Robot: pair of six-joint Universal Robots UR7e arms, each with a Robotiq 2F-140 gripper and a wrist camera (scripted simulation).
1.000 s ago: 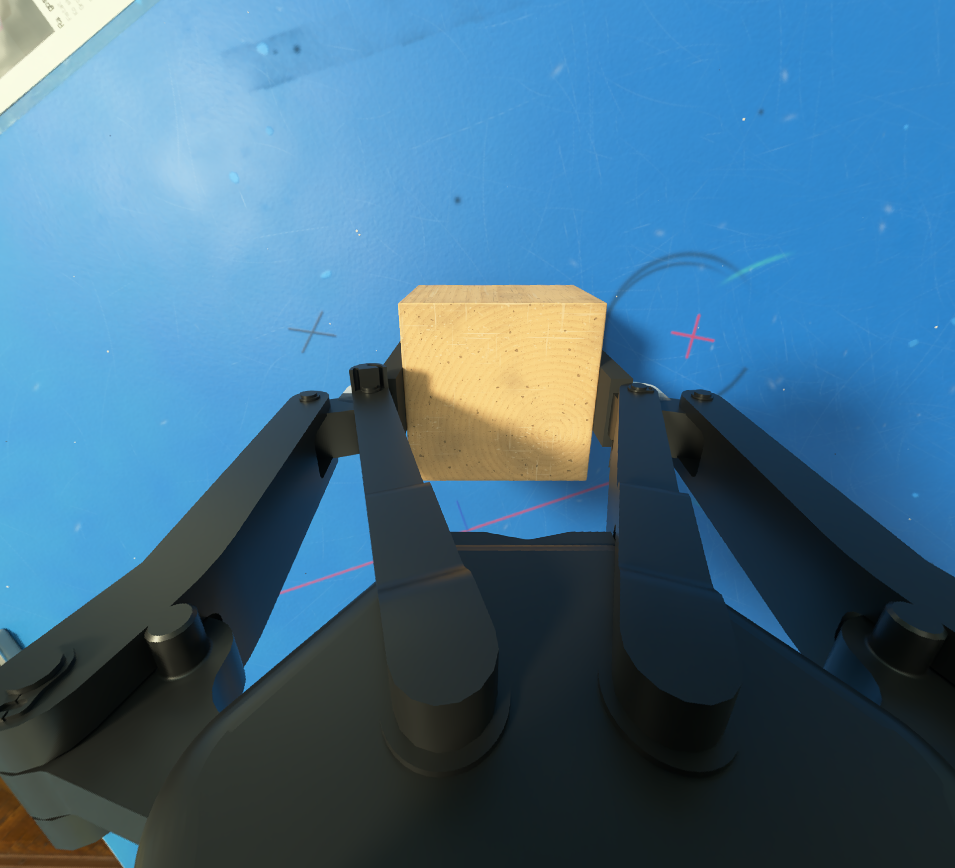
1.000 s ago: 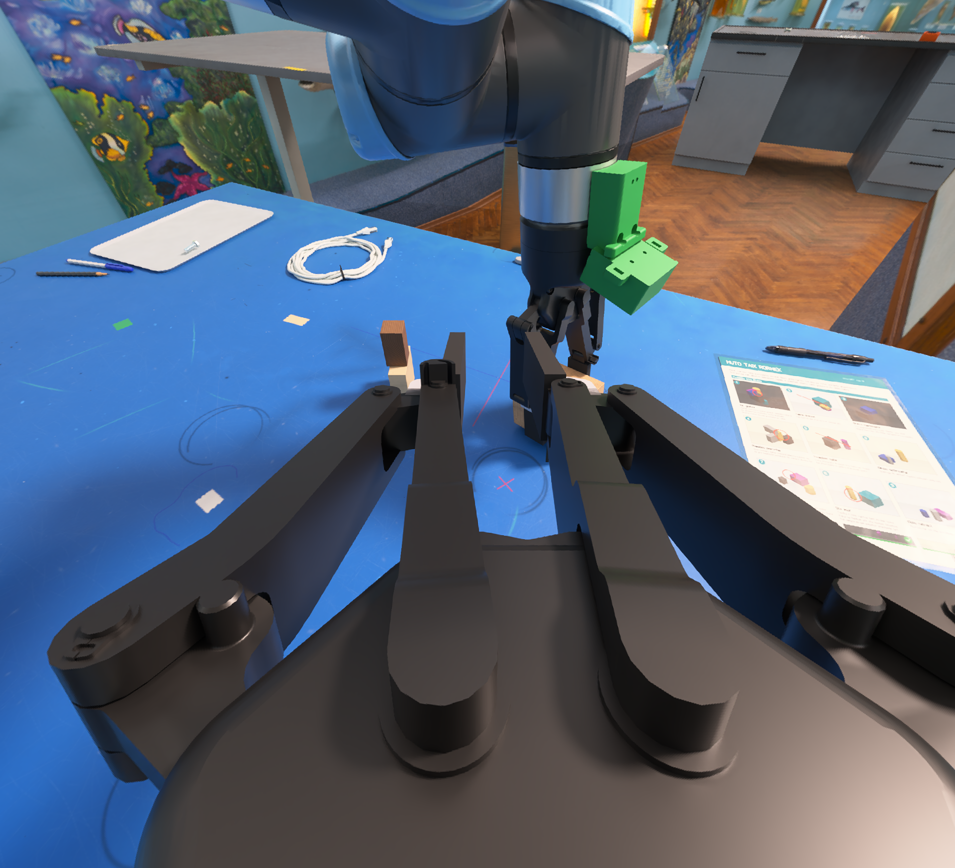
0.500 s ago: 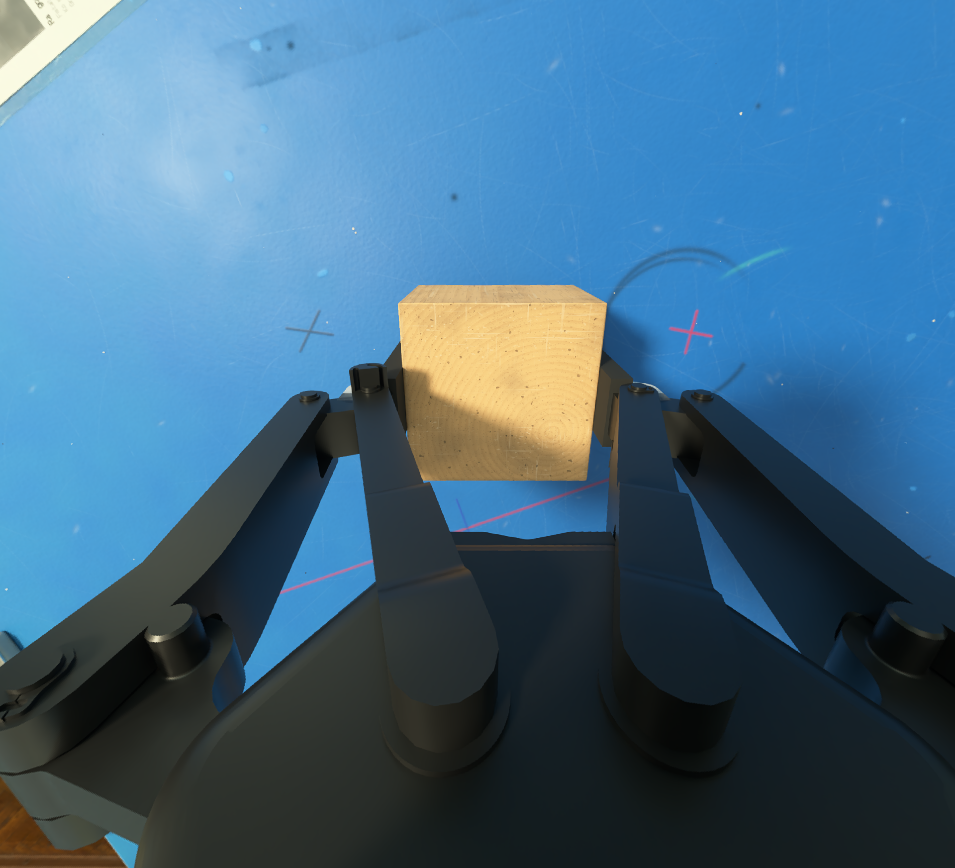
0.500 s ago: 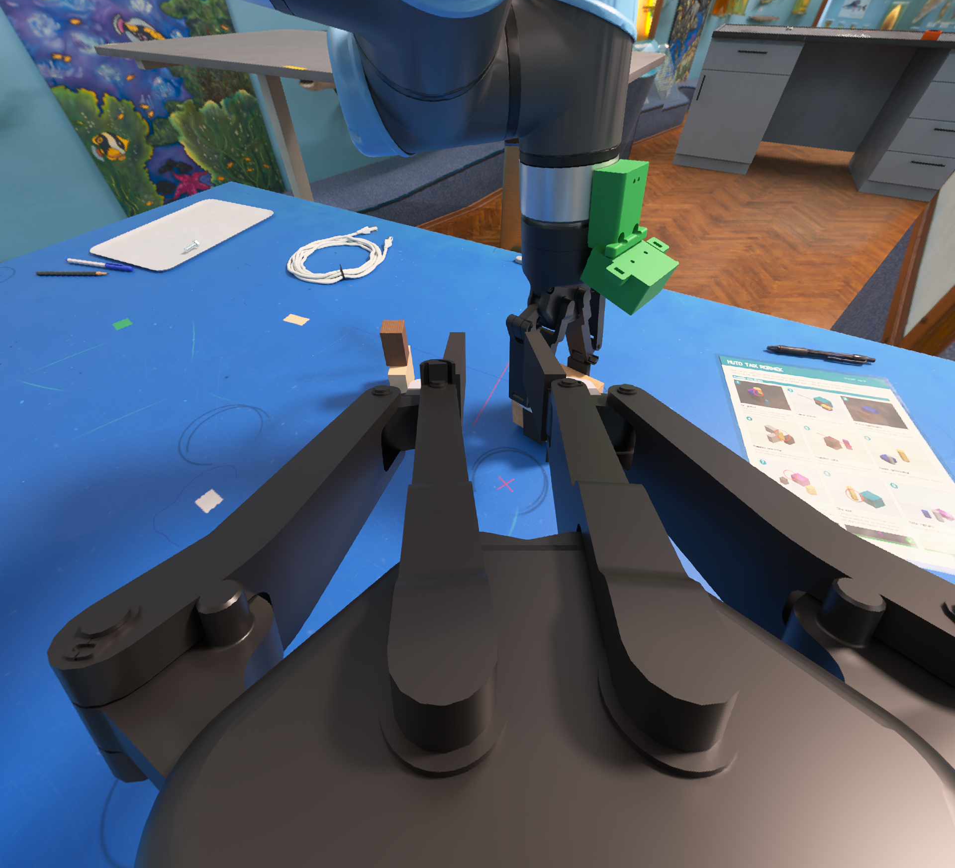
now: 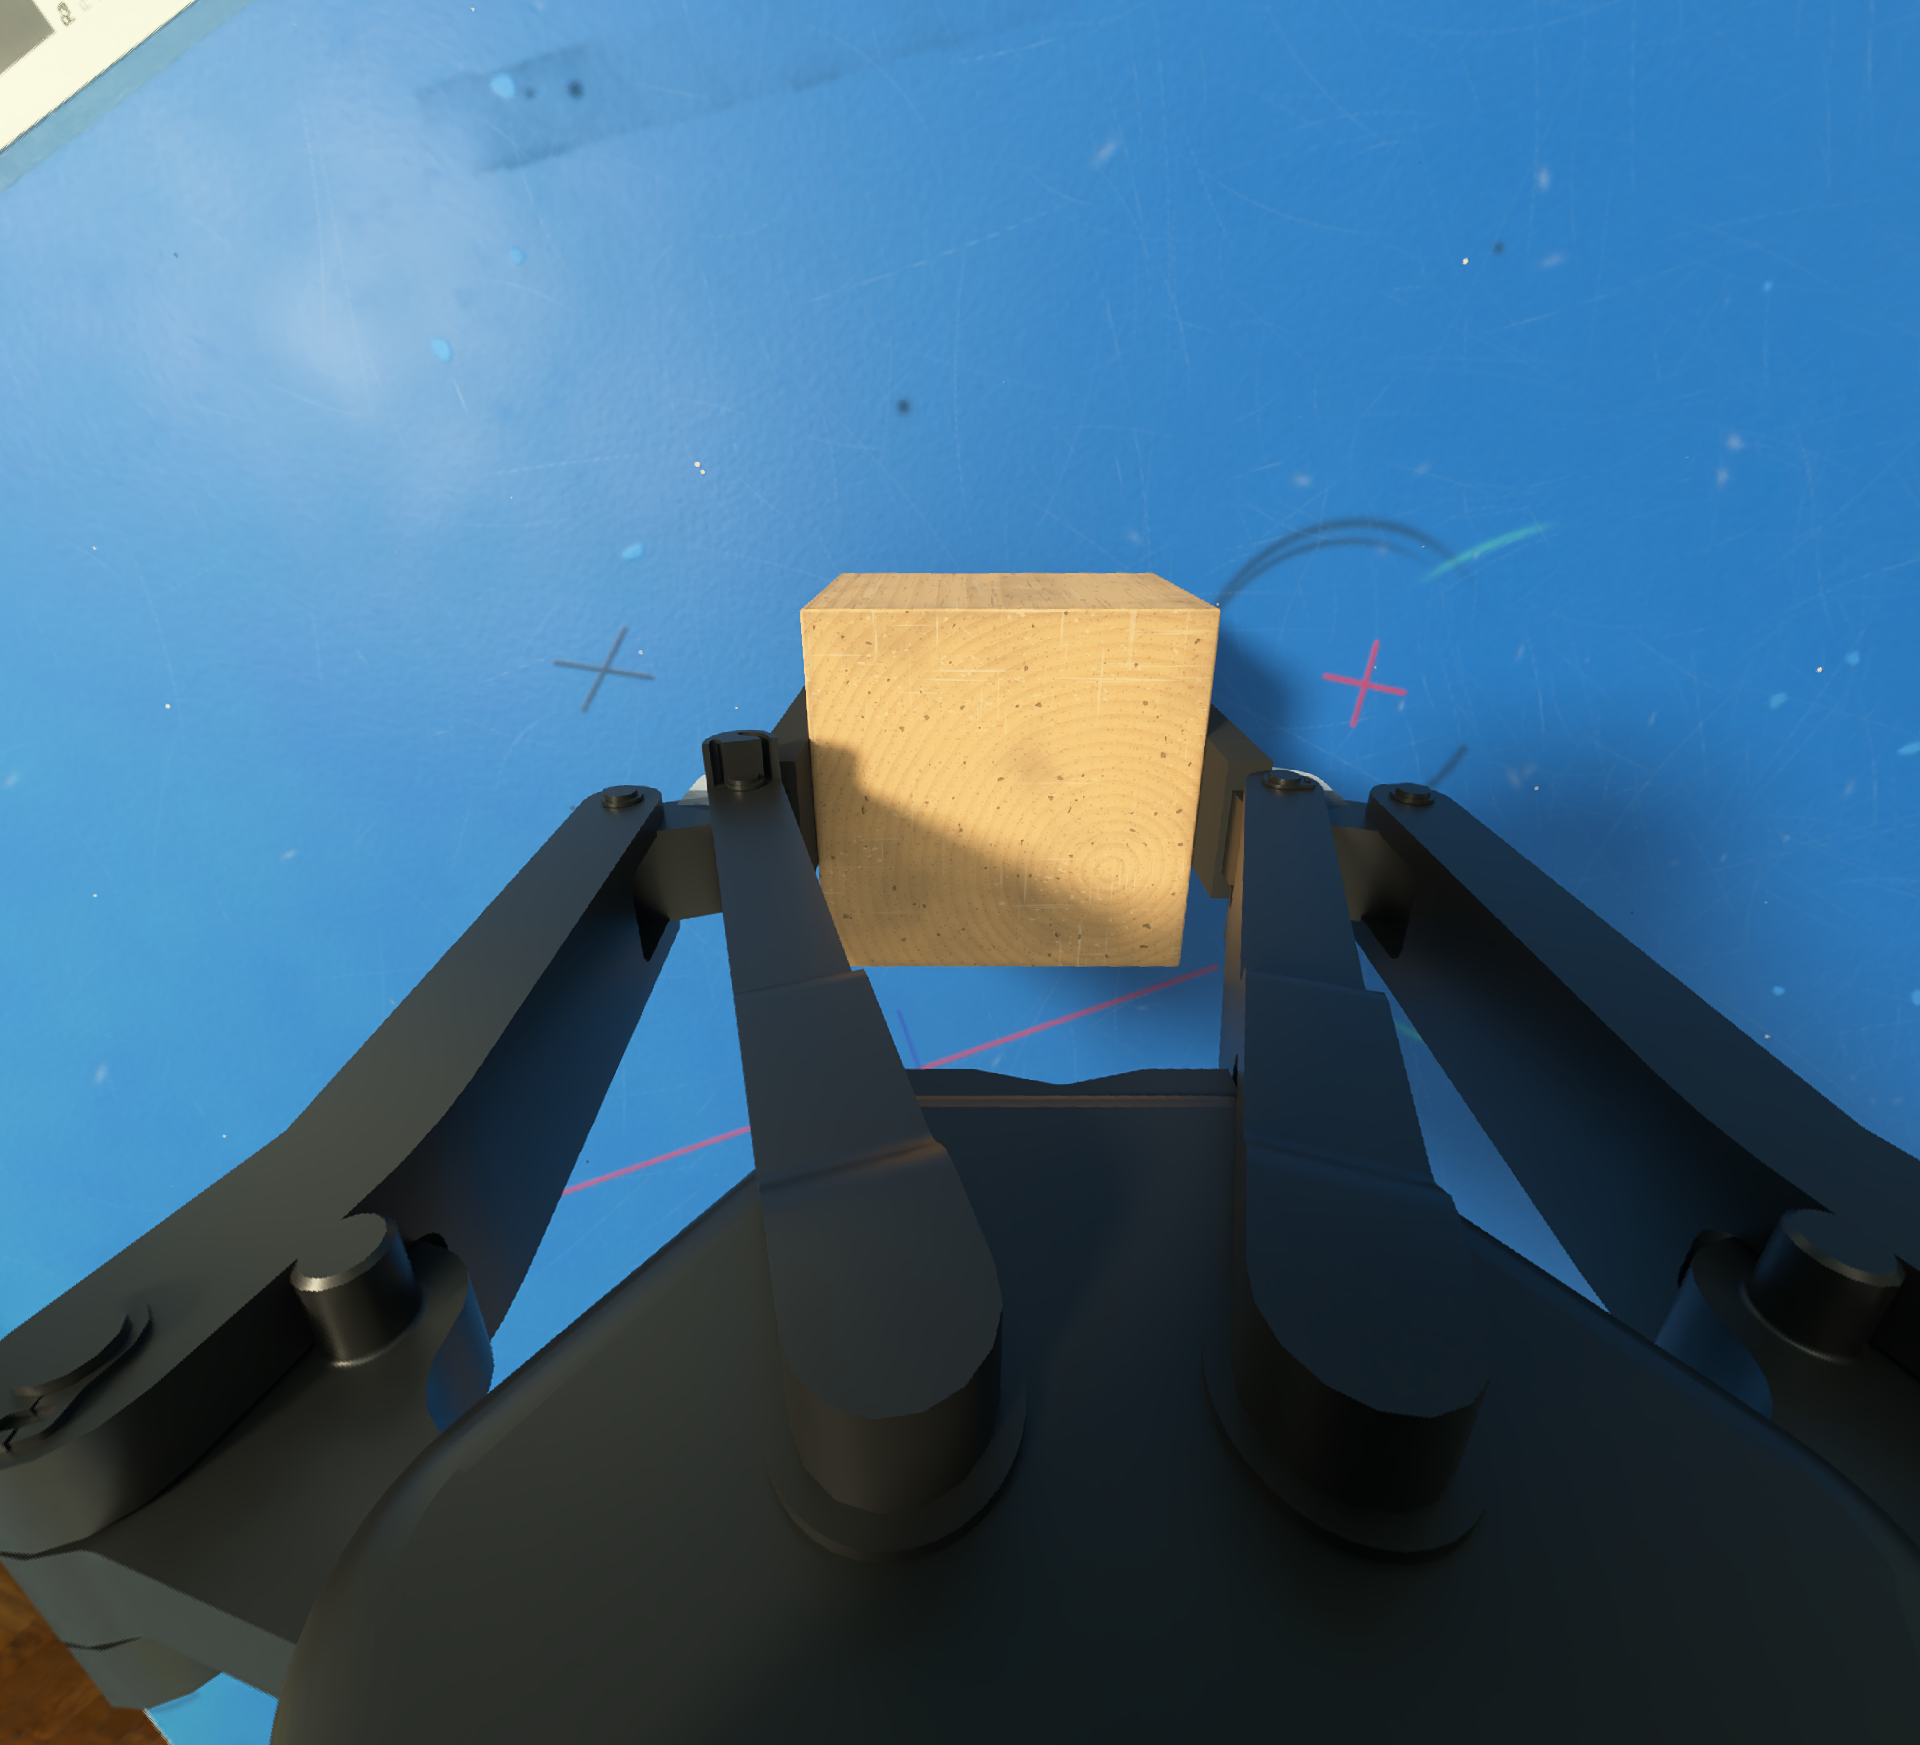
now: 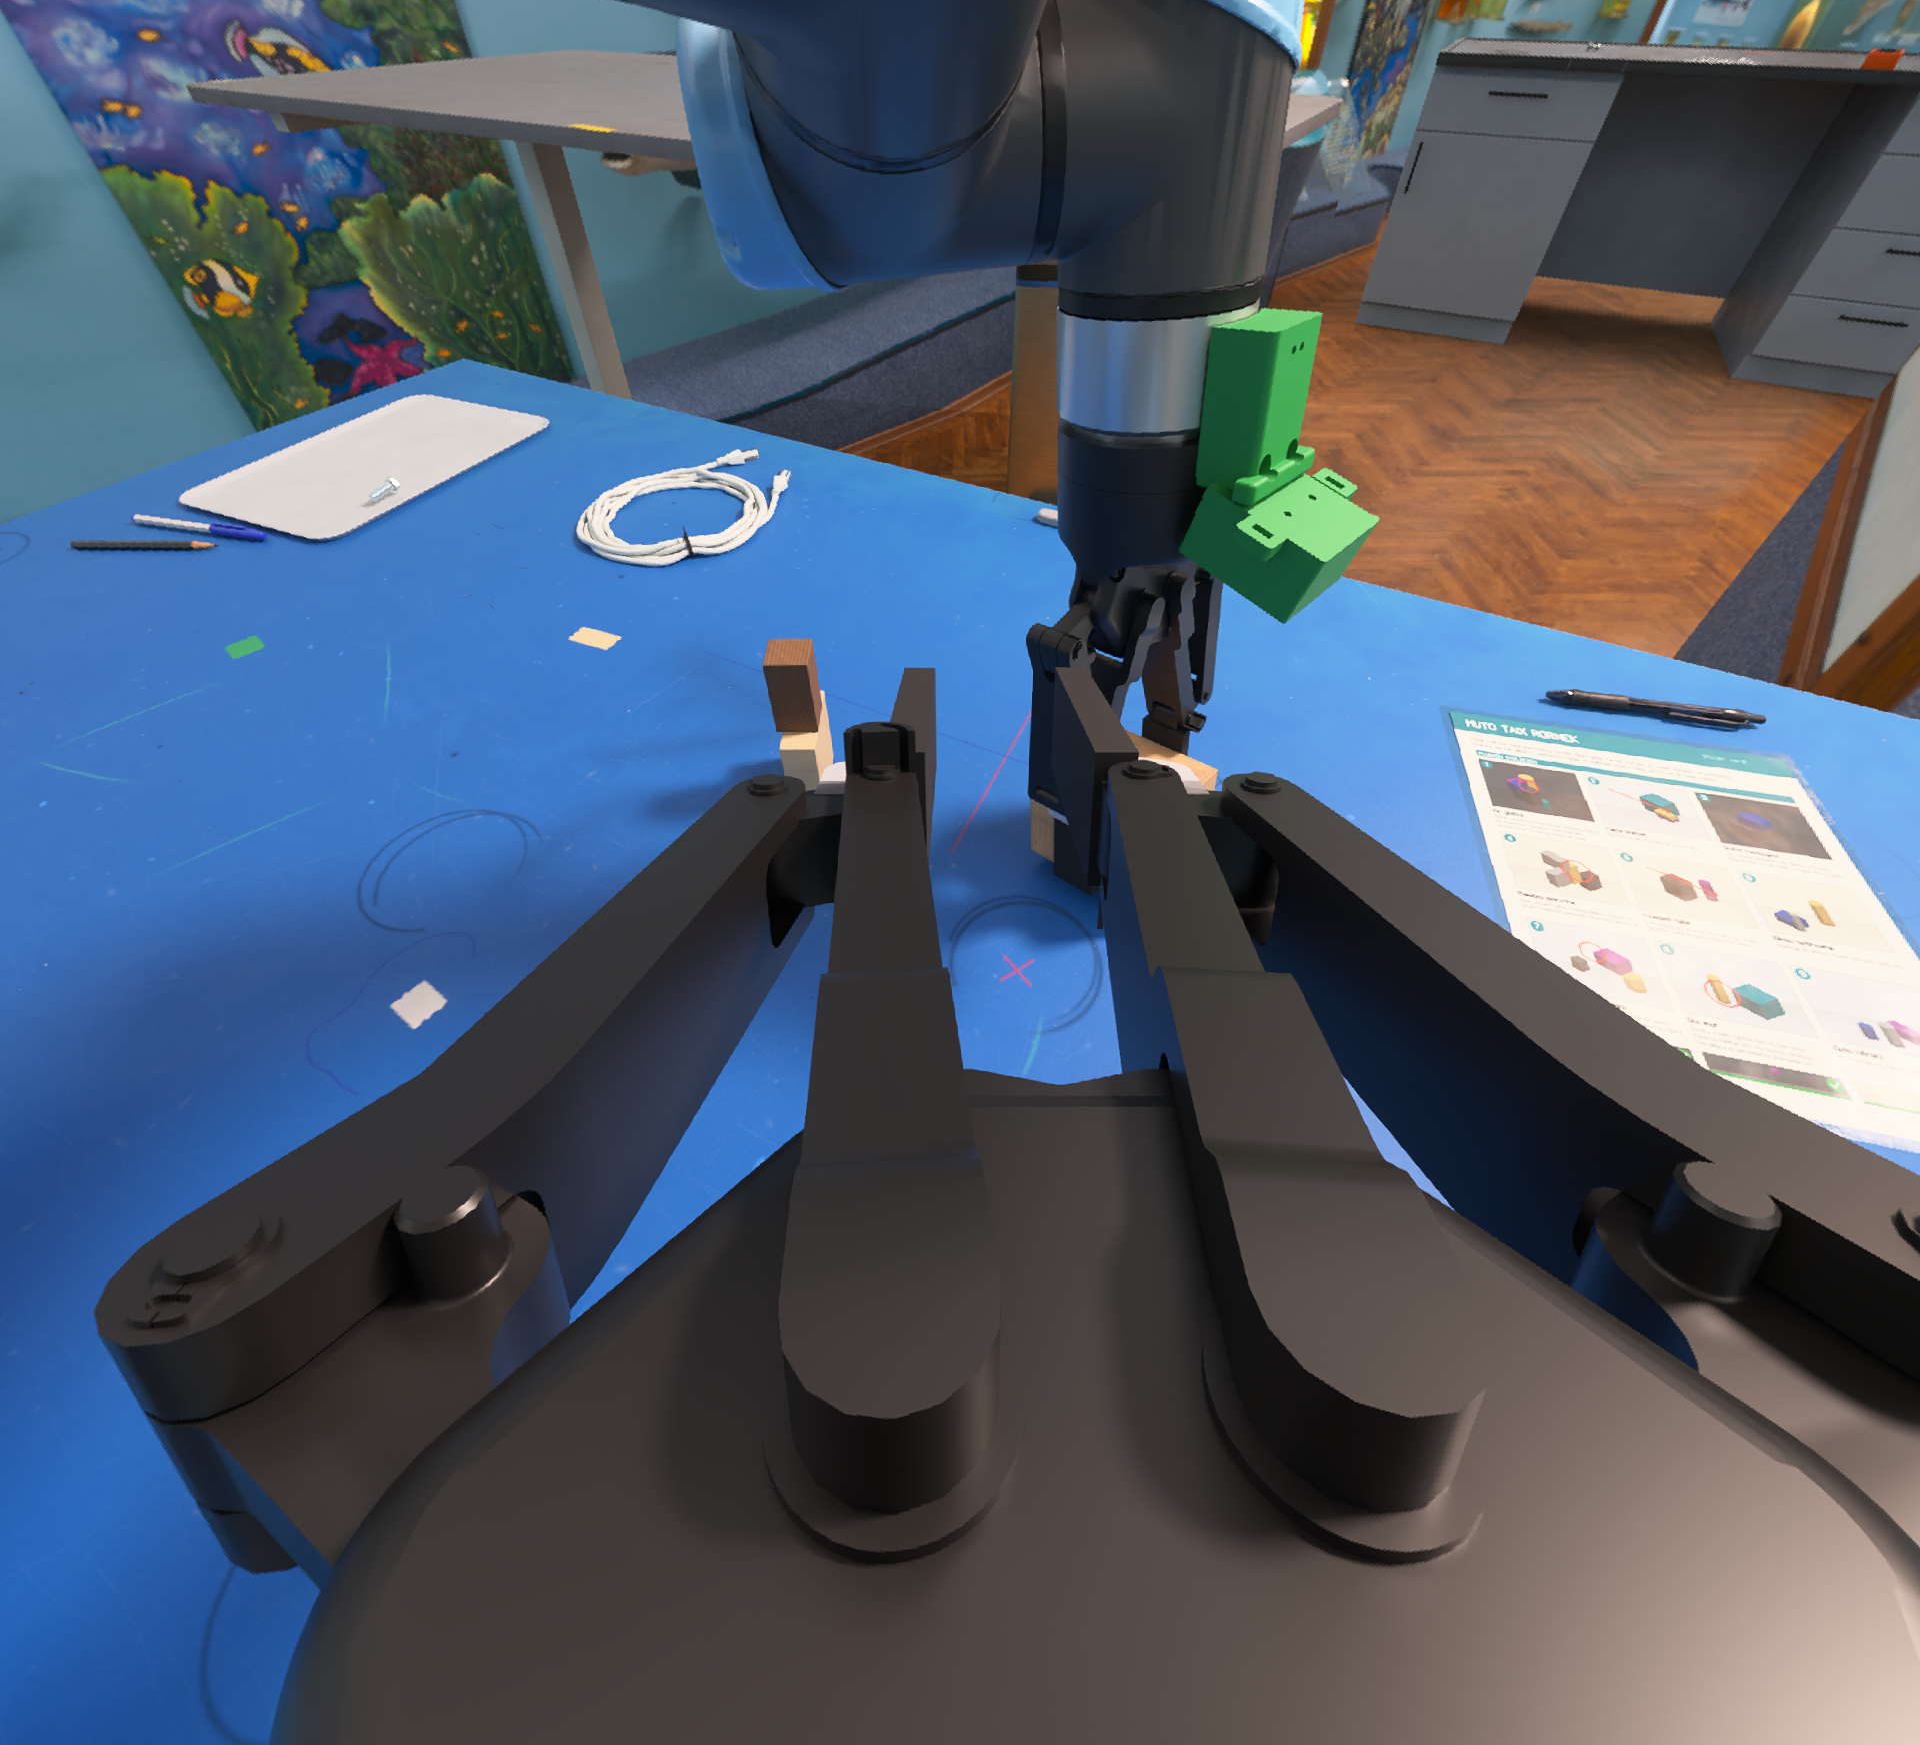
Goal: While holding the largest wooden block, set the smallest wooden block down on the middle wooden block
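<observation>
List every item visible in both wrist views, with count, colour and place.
large block: 1, pale wood, clamped in left jaws
small blocks: 2, brown atop pale, stacked left of centre
table: 1, blue, beneath everything
cable: 1, white, coiled, far side
tray: 1, white, far left
pens: 2, beside tray
black pen: 1, far right
printed sheet: 1, right
left gripper: 1, black, shut on block
right gripper: 1, black, empty, open
</observation>
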